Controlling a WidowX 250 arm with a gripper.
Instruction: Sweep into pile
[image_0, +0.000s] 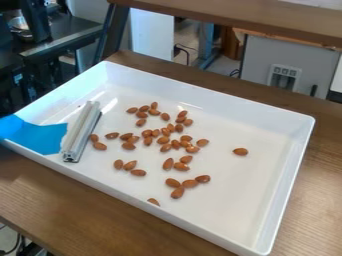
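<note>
loosely, almonds (167, 164) lie scattered in the white tray (287, 180), a metal bar (81, 131) beside them. the gripper's state i cannot tell.

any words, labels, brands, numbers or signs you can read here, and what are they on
None that can be read.
The white tray, metal bar, almonds and blue tape bear no visible lettering.
The pale panel on the grey cabinet behind is too small to tell.
</note>
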